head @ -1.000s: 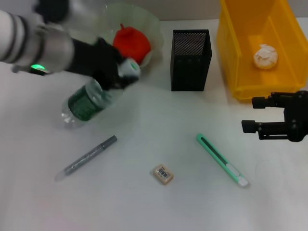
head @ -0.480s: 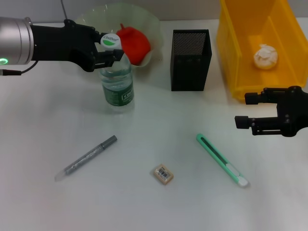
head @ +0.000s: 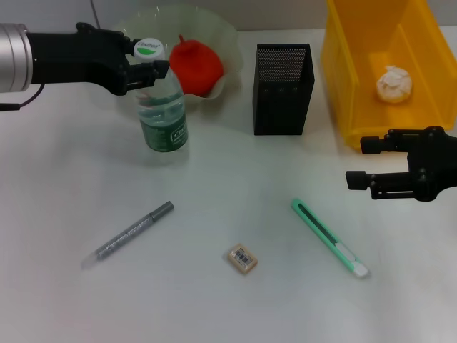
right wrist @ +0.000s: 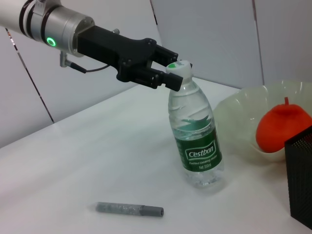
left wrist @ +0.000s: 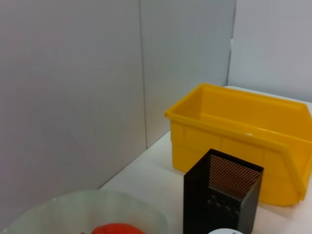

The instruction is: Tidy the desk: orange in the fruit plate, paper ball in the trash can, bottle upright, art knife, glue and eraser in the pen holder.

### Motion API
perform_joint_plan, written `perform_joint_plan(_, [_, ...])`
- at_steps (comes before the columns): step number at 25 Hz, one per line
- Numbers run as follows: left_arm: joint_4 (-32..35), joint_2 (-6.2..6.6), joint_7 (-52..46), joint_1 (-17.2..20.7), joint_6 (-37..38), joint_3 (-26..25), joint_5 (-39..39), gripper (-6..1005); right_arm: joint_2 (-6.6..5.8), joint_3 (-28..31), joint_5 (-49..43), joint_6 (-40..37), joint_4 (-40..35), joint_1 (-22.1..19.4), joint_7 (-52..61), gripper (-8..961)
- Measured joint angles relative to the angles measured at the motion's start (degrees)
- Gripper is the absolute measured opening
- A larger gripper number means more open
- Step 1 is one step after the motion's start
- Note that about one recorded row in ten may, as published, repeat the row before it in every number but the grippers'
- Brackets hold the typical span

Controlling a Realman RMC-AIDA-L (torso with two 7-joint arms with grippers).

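Bottle (head: 163, 107) stands upright on the table (head: 228, 300) just in front of the fruit plate (head: 227, 43); right wrist view shows its label and cap side-on. Left gripper (head: 148, 66) is clenched on the cap. Right gripper (head: 364, 163), fingers spread, hovers beside the yellow bin (head: 343, 86), well apart

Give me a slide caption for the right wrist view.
Left end effector grips the cap of the upright bottle beside the fruit plate holding the orange.

White tabletop (head: 214, 300), bare matte surface. Grey panelled wall (left wrist: 73, 97) behind it, vertical seams; possibly partition boards, hard to tell.
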Motion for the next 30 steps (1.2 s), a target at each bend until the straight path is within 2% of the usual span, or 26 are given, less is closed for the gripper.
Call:
perform_joint_plan(11, [-2.8,-0.04,1.0,1.4,-1.7,0.0,-0.9,441,-0.11,0.0,-0.3,0.3,0.2,0.9,0.0,759])
perform_joint_plan(23, [-2.4,0.01,1.2,2.3,-1.4,-0.2,-2.8,441,-0.18,0.0,-1.7,0.4,1.3,2.4,0.0,759])
perform_joint_plan(30, [-1.1,0.19,1.8,2.9,-1.0,-1.0,-5.5,704,-0.17,0.0,-2.1,0.1,0.0,2.8,0.5,760])
